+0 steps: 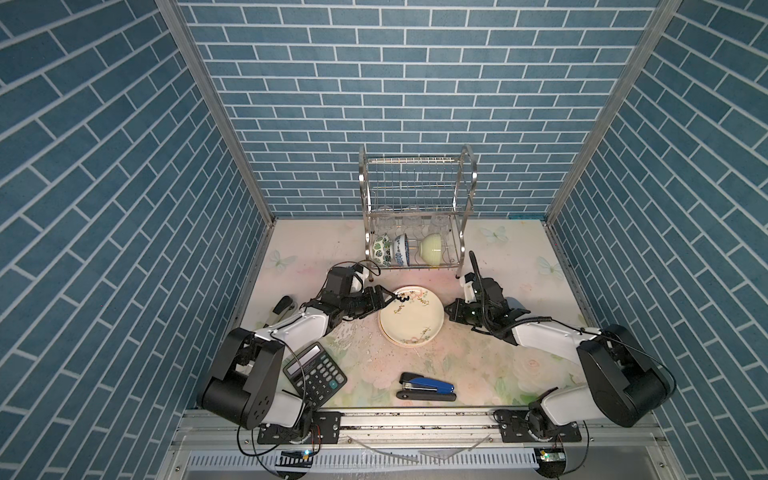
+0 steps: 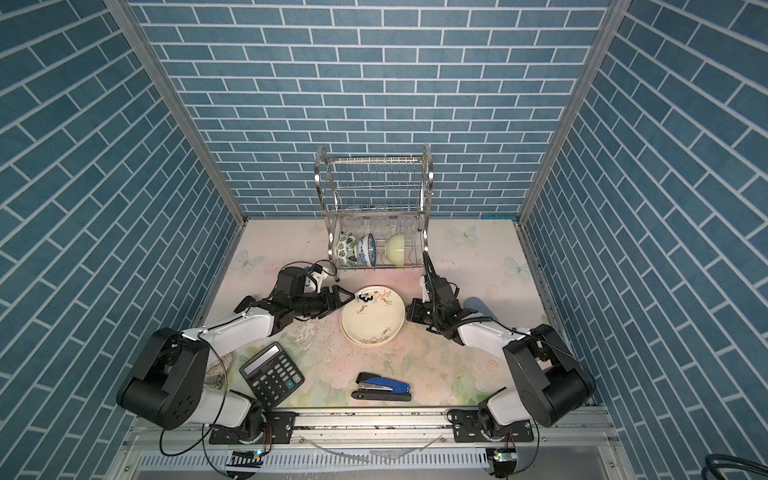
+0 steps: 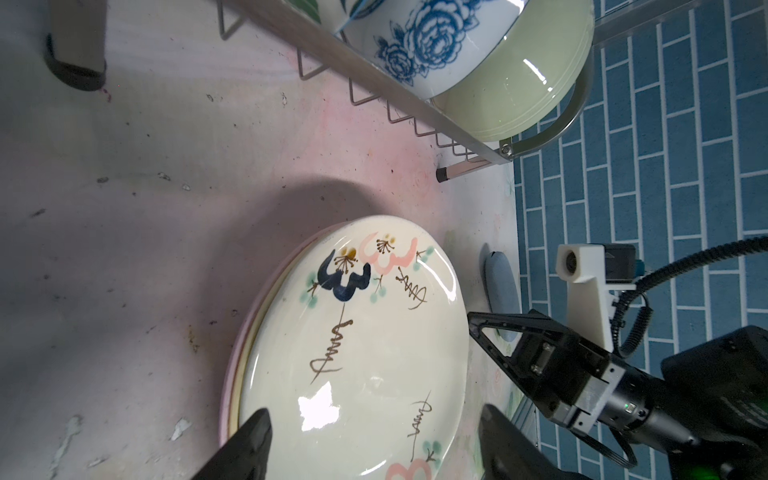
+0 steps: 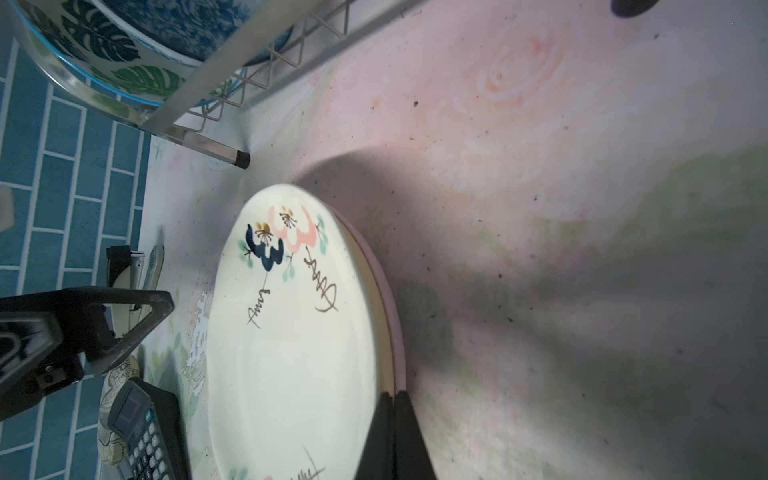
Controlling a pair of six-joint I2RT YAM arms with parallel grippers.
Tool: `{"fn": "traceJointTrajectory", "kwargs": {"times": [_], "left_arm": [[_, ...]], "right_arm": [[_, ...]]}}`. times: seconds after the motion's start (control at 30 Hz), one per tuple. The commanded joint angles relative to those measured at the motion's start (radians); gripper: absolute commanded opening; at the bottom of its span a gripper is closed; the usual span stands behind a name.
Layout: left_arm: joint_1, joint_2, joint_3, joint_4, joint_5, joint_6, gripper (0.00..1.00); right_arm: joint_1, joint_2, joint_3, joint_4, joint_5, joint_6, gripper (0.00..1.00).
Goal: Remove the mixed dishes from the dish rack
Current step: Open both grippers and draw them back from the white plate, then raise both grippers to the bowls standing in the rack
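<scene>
The left gripper's point(image 1: 390, 301) fingers point(image 3: 249, 449) stand wide at the left rim of the cream plate point(image 1: 411, 318). The right gripper's point(image 1: 446, 309) fingers point(image 4: 399, 436) are pressed together on nothing, at the stack's opposite rim. Yellow and pink plates lie beneath, on the table point(image 1: 498, 257) before the rack point(image 1: 469, 174), which holds three bowls point(image 1: 432, 249).

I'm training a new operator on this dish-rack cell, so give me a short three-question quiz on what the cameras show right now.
1. How many bowls sit in the dish rack?
2. Compare the left gripper and the right gripper. Which is shut? A. left B. right C. both
3. True or false: the cream floral plate tops a stack on the table.
Key: 1. three; 2. B; 3. true.
</scene>
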Motion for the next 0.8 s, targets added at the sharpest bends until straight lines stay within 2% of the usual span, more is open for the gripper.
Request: {"fn": "traceJointTrajectory", "kwargs": {"times": [0.0,0.1,0.27,0.43,0.63,0.77], "left_arm": [[-0.001,-0.01,0.023,-0.029,-0.017,0.023,0.79],[-0.001,-0.073,0.025,-0.055,-0.066,0.039,0.79],[-0.001,-0.194,0.097,-0.225,-0.237,0.139,0.78],[-0.001,-0.27,0.146,-0.315,-0.452,0.203,0.72],[-0.001,-0.228,0.205,-0.317,-0.601,0.266,0.7],[-0.001,-0.138,0.246,-0.276,-0.653,0.31,0.68]], "right_arm": [[0.004,-0.067,0.03,-0.079,0.046,-0.044,0.0],[0.006,-0.091,0.058,-0.115,0.049,-0.066,0.0],[0.004,-0.121,0.124,-0.151,0.083,-0.141,0.0],[-0.012,-0.117,0.176,-0.088,0.06,-0.215,0.11],[-0.068,-0.062,0.223,0.047,-0.056,-0.246,0.17],[-0.106,-0.009,0.224,0.197,-0.144,-0.208,0.33]]}}
